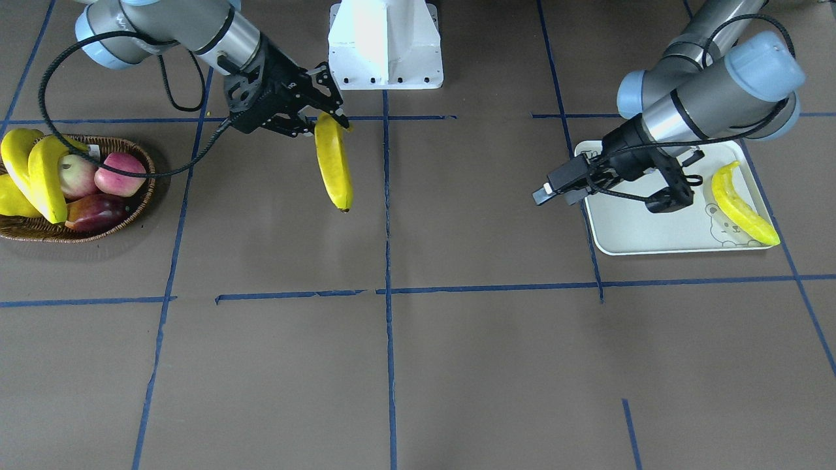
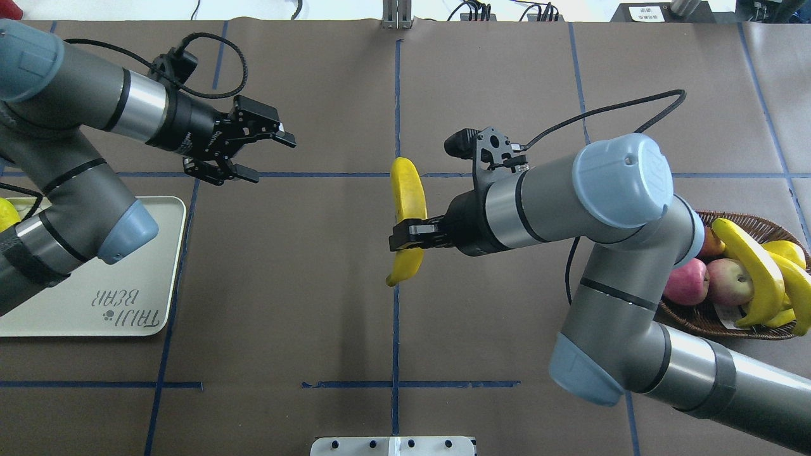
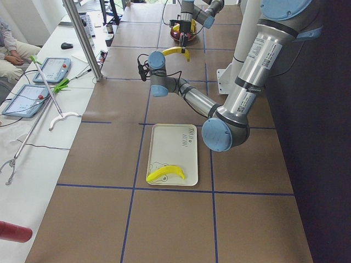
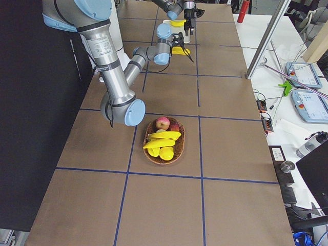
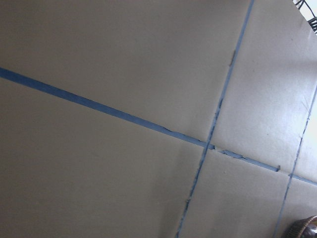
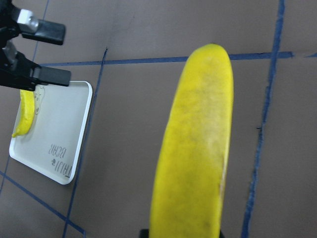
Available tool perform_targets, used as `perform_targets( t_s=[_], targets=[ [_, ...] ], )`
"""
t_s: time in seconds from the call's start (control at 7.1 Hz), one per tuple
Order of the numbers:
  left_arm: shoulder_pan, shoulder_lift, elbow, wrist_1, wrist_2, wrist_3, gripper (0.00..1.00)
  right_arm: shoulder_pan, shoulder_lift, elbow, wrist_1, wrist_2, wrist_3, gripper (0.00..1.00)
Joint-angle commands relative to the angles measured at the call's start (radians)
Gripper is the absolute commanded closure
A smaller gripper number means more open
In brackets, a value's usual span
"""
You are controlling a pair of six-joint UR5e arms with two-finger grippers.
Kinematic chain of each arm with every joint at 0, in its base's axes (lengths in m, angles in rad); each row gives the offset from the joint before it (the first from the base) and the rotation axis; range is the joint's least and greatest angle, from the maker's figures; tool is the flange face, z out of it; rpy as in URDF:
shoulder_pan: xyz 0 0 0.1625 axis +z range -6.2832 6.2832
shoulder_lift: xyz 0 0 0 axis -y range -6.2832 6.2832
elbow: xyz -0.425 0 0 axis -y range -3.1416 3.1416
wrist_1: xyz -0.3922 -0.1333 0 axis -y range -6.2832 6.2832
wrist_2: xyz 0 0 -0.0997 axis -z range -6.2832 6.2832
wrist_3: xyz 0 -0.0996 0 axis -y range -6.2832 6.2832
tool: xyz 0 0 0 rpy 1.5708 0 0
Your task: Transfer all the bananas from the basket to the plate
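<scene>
my right gripper [image 2: 408, 237] pinches the banana [image 2: 408, 190] near its middle, but it may still swivel or slip from the fingers before my wide-open, empty left gripper [image 2: 269, 158] takes it.

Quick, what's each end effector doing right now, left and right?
Left end effector: open, holding nothing.
Right end effector: closed on a banana, lifted off the table.

Four bananas [image 1: 334, 166] are being counted: one being held aloft, one being carried on the single plate [image 1: 640, 225], two being kept in the single basket [image 1: 39, 232]. Three apples [image 1: 121, 173] are being counted there too.
</scene>
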Motion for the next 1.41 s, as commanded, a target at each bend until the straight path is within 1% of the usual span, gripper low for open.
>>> perform_targets(
  t_s=[0.0,0.14,0.56,0.7,0.99,1.13,1.27],
  targets=[
    [0.110,-0.074,-0.005,0.001,0.124,-0.063,0.00,-0.058,0.102,-0.089,0.027,-0.097,0.032,0.89],
    [0.121,-0.084,-0.014,0.001,0.132,-0.091,0.00,-0.075,0.133,-0.114,0.027,-0.122,0.044,0.88],
    [0.138,-0.084,-0.015,0.003,0.132,-0.119,0.00,-0.077,0.135,-0.115,0.029,-0.127,0.046,0.88],
    [0.138,-0.082,-0.015,0.003,0.134,-0.116,0.02,-0.077,0.135,-0.115,0.029,-0.127,0.046,0.87],
    [0.136,-0.074,-0.017,0.003,0.134,-0.117,0.84,-0.077,0.135,-0.112,0.029,-0.127,0.048,0.86],
    [0.133,-0.068,-0.019,0.004,0.137,-0.117,0.99,-0.077,0.135,-0.111,0.029,-0.127,0.048,0.86],
    [0.132,-0.068,-0.020,0.006,0.137,-0.117,1.00,-0.077,0.135,-0.109,0.029,-0.127,0.051,0.73]
  ],
)
